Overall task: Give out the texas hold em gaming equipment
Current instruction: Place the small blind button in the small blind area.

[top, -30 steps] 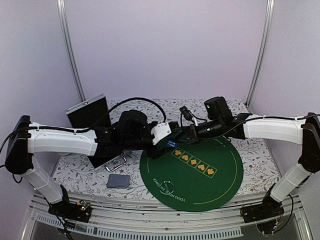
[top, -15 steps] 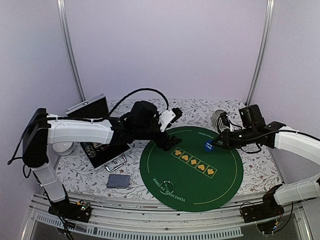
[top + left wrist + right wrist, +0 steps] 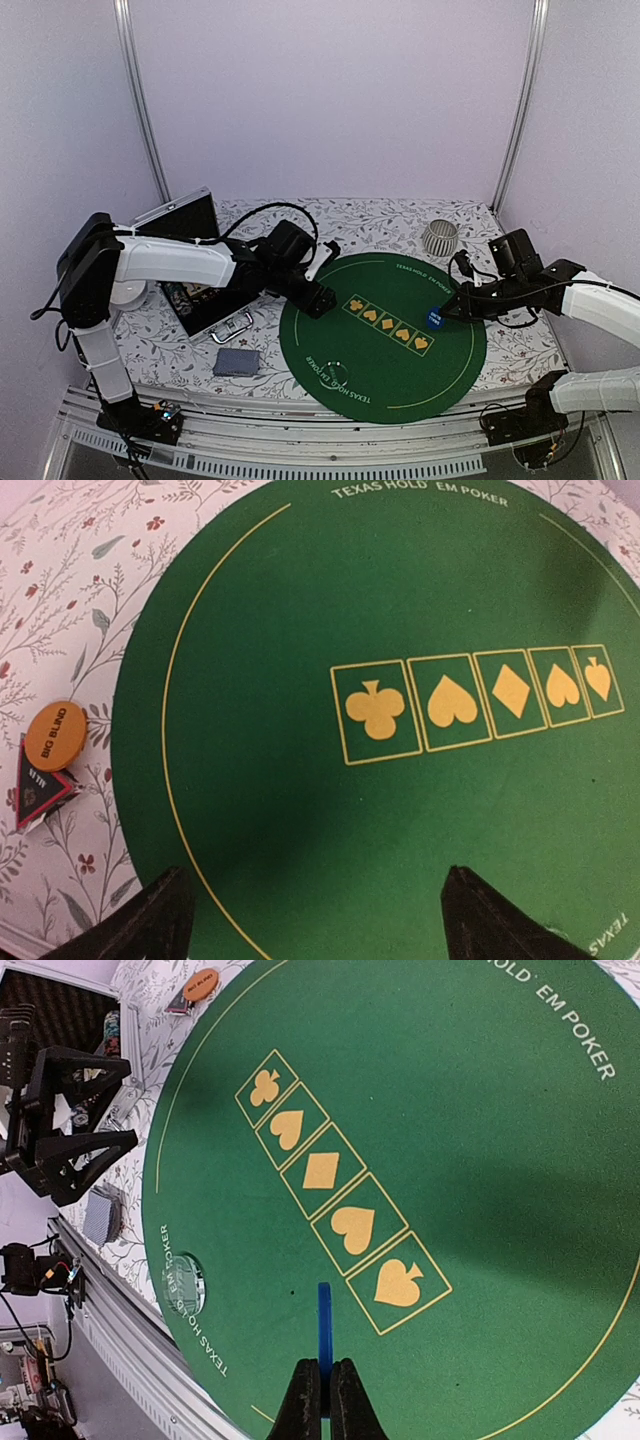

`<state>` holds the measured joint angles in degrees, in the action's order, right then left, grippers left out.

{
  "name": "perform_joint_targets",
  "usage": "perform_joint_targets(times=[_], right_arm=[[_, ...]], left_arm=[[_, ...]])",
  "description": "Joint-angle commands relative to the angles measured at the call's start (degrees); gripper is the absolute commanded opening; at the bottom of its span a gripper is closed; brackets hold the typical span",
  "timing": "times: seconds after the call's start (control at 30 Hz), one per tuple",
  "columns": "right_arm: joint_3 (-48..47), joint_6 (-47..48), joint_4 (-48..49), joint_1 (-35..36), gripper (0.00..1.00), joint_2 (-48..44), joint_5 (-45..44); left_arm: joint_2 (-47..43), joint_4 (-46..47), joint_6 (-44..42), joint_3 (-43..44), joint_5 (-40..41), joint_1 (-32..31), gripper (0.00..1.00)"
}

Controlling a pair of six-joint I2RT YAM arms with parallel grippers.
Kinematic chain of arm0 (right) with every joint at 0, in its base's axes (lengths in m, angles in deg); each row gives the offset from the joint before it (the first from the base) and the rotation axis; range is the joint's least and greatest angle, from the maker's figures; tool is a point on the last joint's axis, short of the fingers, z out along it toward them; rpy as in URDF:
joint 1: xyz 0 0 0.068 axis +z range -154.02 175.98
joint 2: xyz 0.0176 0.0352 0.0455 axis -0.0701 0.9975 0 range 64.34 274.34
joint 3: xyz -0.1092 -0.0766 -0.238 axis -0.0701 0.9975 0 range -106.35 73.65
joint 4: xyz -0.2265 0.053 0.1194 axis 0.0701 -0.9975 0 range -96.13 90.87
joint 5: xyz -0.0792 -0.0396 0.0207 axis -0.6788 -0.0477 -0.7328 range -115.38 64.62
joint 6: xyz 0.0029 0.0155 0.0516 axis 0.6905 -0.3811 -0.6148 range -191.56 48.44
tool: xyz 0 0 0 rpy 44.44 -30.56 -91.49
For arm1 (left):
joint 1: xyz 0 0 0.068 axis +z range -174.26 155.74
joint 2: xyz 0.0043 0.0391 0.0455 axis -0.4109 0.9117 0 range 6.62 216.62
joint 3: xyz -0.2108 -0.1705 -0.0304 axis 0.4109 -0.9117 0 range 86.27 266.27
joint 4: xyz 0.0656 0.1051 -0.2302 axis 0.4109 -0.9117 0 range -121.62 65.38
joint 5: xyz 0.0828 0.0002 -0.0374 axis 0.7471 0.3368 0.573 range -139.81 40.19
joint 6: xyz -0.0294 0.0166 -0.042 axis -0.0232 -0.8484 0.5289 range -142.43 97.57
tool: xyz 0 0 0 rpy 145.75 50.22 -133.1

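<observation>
Pinching thin round blue disc (image 3: 324,1322) edgewise

Case (image 3: 180,225) beside left gripper (image 3: 320,303), cup (image 3: 439,238) distant

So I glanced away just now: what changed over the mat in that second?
The right gripper carried the blue disc from the middle of the mat to its right side, shut on it edgewise. The left gripper opened wider and drew back to the mat's left edge. The mat, card pack, cup and case stayed put.
</observation>
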<state>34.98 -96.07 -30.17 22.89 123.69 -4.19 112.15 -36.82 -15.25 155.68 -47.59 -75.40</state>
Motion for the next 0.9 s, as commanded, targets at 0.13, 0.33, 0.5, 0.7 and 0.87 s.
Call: perform_joint_targets(times=[0.13,0.33,0.5,0.7,0.87], right_arm=[[0.0,-0.1,-3.1,-0.3,0.02,-1.6,-0.2],[-0.3,-0.3,-3.5,-0.3,0.02,0.5,-2.1],[-0.5,-0.4,-3.9,-0.3,0.02,3.3,-3.3],[-0.3,-0.7,-4.6,-0.3,0.02,5.7,-1.9],[-0.7,0.6,-5.1,-0.3,0.02,8.2,-0.5]], left_arm=[[-5.3,-2.2,0.8,-3.0,2.8,-0.1,0.89],[-2.2,-2.8,0.1,-3.9,4.5,0.6,0.89],[-1.8,-1.6,-0.6,-3.7,5.0,1.0,0.89],[-2.9,-0.7,-1.0,-3.7,2.0,1.7,0.89],[-3.8,0.7,-1.4,-4.8,4.1,2.4,0.89]])
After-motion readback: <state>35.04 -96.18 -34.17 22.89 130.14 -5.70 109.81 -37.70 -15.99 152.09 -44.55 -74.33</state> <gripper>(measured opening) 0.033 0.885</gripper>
